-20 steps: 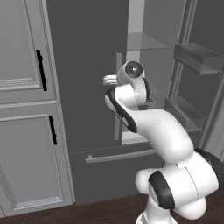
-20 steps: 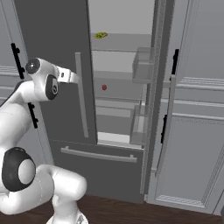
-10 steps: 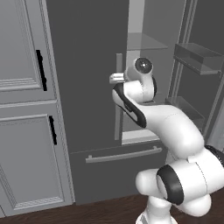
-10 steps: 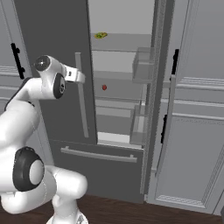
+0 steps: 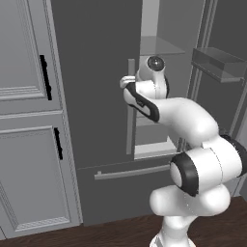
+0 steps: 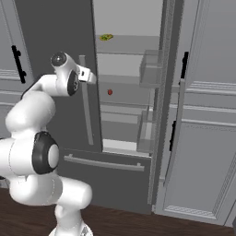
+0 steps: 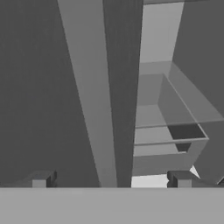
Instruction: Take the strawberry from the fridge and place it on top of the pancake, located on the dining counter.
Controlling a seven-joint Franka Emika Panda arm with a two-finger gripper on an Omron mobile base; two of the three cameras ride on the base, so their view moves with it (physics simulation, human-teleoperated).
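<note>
Tool [image 7: 111,179], spread wide, seemingly left of strawberry [image 6: 109,92].

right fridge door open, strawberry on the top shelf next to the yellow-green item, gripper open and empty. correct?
One error: the strawberry is not beside the yellow-green item. It sits alone on a lower shelf of the fridge, as the right base view shows. The rest holds: right door open, gripper open and empty.

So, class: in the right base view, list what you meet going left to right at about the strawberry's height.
Black cabinet handle → robot arm → closed fridge door's handle → strawberry → open door's shelf bin → black handle of the right cabinet.
</note>
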